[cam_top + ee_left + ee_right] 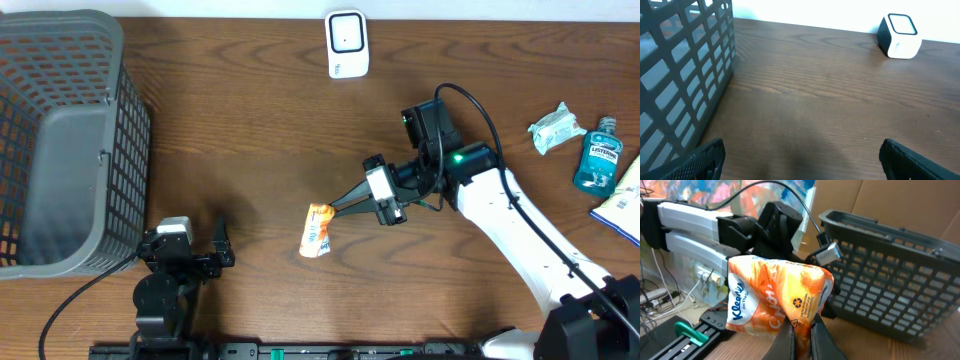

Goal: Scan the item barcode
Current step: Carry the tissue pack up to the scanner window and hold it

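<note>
Crinkly orange Kleenex pack (317,231) held mid-way across woodgrain table (250,120)
Overhead: nipped at one corner by right gripper (333,208); left gripper (190,252) spread wide near grey lattice basket (60,140); white boxy scanner (347,44) at far edge. Left wrist: black fingers (700,159) wide apart over wood. Right wrist: pack glossy, crumpled, clamped between narrow fingertips (822,342); basket behind.

The dark wood-grain surface (250,130) carries a small white scanner (347,44) at its far edge. Well left of the scanner stands a gray mesh basket (135,150). Well right of it lie a crumpled pale packet (556,128), a blue bottle (599,155) and a flat white pack (622,200).
</note>
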